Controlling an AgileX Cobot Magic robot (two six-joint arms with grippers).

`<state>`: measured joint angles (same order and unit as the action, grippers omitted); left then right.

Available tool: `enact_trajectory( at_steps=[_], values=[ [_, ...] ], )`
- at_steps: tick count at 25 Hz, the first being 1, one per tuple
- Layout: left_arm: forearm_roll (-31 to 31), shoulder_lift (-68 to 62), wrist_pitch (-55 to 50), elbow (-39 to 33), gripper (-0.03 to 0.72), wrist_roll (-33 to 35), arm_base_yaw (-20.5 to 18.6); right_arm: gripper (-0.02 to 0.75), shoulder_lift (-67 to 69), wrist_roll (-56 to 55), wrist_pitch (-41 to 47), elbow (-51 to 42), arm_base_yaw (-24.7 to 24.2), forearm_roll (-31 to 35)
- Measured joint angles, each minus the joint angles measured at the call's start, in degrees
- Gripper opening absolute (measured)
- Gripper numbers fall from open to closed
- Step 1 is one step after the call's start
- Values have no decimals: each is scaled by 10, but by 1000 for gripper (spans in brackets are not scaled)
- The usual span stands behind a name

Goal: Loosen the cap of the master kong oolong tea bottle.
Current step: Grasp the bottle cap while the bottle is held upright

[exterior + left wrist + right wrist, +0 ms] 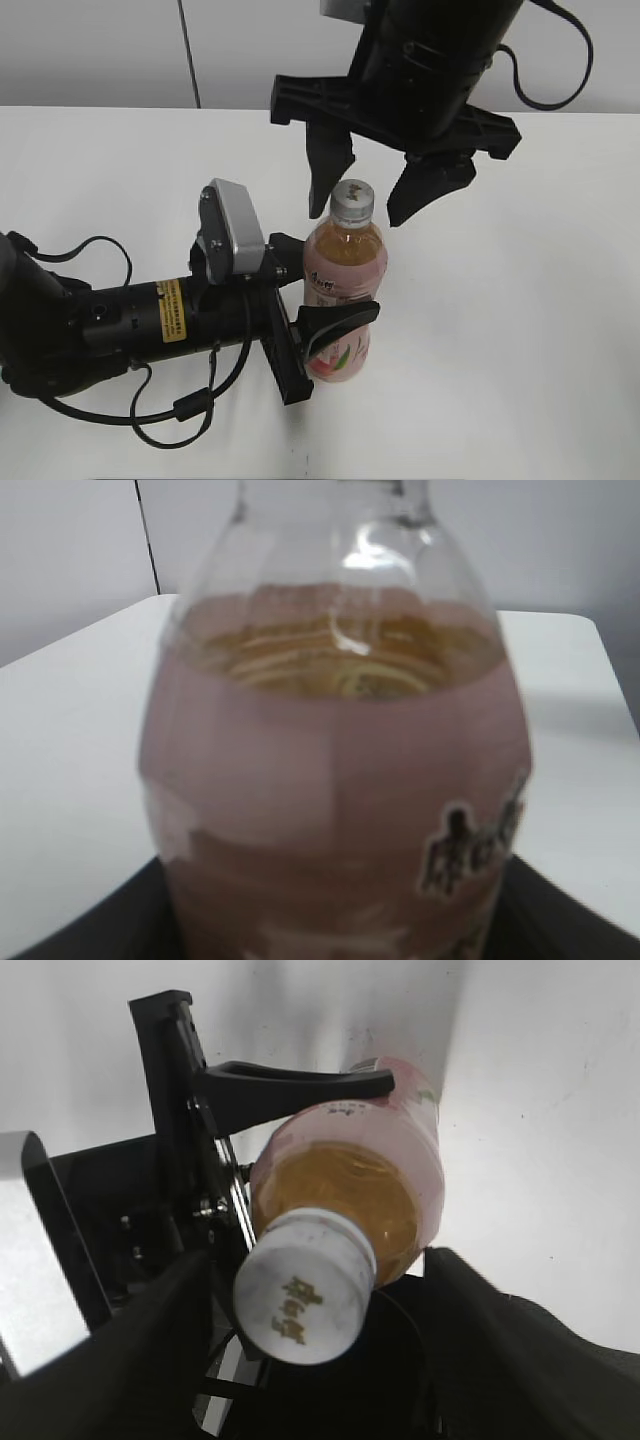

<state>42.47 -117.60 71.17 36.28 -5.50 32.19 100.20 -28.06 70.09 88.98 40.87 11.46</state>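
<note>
The master kong oolong tea bottle (343, 290), clear with amber tea and a pink label, stands upright on the white table. My left gripper (315, 310) is shut on its lower body; the bottle (335, 780) fills the left wrist view. Its white cap (353, 202) sits on the neck. My right gripper (365, 205) hangs open just above, one finger on each side of the cap, not touching it. The right wrist view looks down on the cap (303, 1298) with its dark logo, between the two open fingers (315, 1345), and on the bottle (365, 1185).
The white table (520, 330) spreads all round, with a pale wall behind. The left arm's body and black cables (120, 330) lie across the front left. The right arm's cable (560, 70) loops at the top right.
</note>
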Motion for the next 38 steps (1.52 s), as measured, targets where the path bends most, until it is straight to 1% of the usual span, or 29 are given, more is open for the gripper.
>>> enact_trajectory(
  at_steps=[2, 5, 7, 9, 10, 13, 15, 19, 30, 33, 38],
  values=[
    [0, 0, 0, 0, 393, 0, 0, 475, 0, 1, 0, 0, 0, 0],
    [0, 0, 0, 0, 393, 0, 0, 423, 0, 1, 0, 0, 0, 0],
    [0, 0, 0, 0, 393, 0, 0, 377, 1, 1, 0, 0, 0, 0],
    [0, 0, 0, 0, 393, 0, 0, 304, 1, 1, -1, 0, 0, 1],
    [0, 0, 0, 0, 393, 0, 0, 289, 1, 3, -1, 0, 1, 1],
    [0, 0, -1, 0, 393, 0, 0, 289, 1, 29, -1, 1, 1, -2],
    [0, 0, -1, 0, 393, 0, 0, 289, 1, 73, 1, 3, 1, -4],
    [-4, 0, 0, 0, 393, 2, 0, 289, 5, 239, 4, 13, 1, -11],
    [-5, 0, 0, 0, 393, 5, 0, 279, 8, 817, 6, 20, 1, -14],
    [-5, 0, 0, 0, 393, 6, 0, 279, 8, 927, 6, 21, 1, -14],
    [-5, 0, 0, 0, 393, 6, 0, 279, 8, 1014, 6, 21, 1, -14]
  ],
)
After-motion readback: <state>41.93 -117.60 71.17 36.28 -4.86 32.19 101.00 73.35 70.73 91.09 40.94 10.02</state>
